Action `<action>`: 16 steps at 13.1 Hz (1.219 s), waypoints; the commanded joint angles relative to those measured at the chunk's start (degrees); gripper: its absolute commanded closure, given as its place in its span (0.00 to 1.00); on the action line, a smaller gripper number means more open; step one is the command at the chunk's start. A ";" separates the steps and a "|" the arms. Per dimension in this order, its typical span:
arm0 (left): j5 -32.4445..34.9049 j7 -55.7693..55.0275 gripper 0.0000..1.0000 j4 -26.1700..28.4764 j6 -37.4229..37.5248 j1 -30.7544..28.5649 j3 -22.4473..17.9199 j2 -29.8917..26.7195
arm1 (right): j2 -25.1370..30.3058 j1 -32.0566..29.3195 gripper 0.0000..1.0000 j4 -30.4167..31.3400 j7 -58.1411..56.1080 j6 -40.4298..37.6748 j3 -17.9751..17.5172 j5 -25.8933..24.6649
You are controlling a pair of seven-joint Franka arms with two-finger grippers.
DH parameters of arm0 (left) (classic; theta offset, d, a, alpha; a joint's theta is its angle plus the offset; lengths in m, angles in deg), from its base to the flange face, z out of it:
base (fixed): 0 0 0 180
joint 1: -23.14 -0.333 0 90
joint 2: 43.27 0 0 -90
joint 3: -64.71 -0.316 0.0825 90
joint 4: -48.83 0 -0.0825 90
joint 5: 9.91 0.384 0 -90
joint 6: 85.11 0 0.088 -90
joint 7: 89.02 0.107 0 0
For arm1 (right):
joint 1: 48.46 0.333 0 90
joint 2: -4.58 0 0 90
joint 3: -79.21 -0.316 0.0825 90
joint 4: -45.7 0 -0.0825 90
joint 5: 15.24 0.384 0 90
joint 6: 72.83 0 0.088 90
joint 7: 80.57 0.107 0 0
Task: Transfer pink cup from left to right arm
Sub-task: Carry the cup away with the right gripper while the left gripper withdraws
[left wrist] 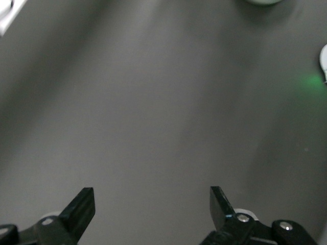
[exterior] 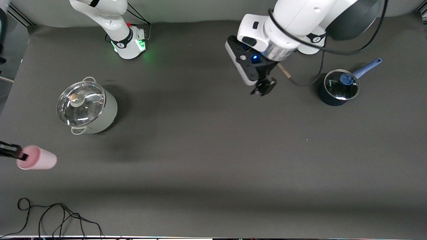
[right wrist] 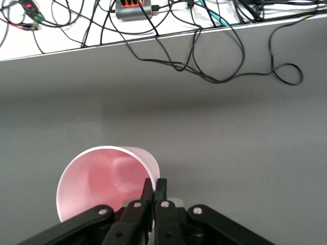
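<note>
The pink cup (exterior: 39, 159) hangs tipped on its side over the table edge at the right arm's end, its mouth turned toward my right gripper (exterior: 20, 156). That gripper is shut on the cup's rim. In the right wrist view one finger sits inside the cup (right wrist: 102, 179) and the other outside, and the right gripper (right wrist: 156, 187) pinches the wall between them. My left gripper (exterior: 263, 88) hangs open over bare table beside the dark saucepan. In the left wrist view, nothing lies between the fingers of the left gripper (left wrist: 152, 201).
A pale green pot with a glass lid (exterior: 87, 107) stands toward the right arm's end, farther from the camera than the cup. A dark blue saucepan with a lid (exterior: 338, 89) stands toward the left arm's end. Black cables (exterior: 50, 216) trail along the front edge.
</note>
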 commanded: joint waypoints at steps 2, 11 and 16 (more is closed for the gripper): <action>7.92 -17.76 0.00 -2.18 7.59 0.37 -0.16 -0.37 | -5.90 0.17 1.00 2.76 -6.24 8.58 -0.40 1.36; 11.35 -30.55 0.00 -2.00 11.74 -10.87 -1.04 -0.19 | -17.69 1.58 1.00 2.59 -10.20 19.84 -0.76 1.01; 11.79 -30.72 0.00 -1.83 14.37 -19.31 -1.04 -0.45 | -20.69 1.67 1.00 2.67 -12.14 23.54 -0.76 1.10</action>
